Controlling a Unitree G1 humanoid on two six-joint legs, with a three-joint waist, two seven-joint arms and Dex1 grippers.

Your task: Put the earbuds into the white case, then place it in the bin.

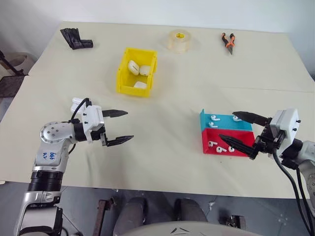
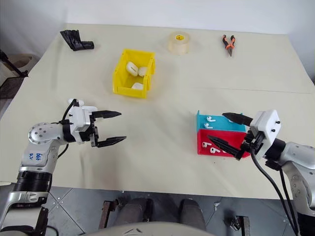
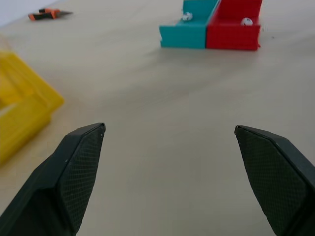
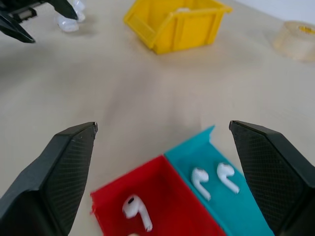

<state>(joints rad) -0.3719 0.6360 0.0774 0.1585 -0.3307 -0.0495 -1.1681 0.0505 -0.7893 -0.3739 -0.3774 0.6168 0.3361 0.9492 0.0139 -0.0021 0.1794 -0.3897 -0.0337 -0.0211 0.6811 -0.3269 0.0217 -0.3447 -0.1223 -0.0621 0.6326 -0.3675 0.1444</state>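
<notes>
Three white cases point(image 1: 138, 73) in unlabelled yellow bin point(image 1: 124, 74)

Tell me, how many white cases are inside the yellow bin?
3. In the bin, two cases lie side by side at the far end; a third lies by the front lip. Its walls may hide more.

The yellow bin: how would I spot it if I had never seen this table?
Start at the pale table and look to its far half, left of the roll of clear tape. The yellow bin stands there, open-topped with white cases inside. Unlike the low red and teal tray, it is tall-walled and bright yellow.
</notes>
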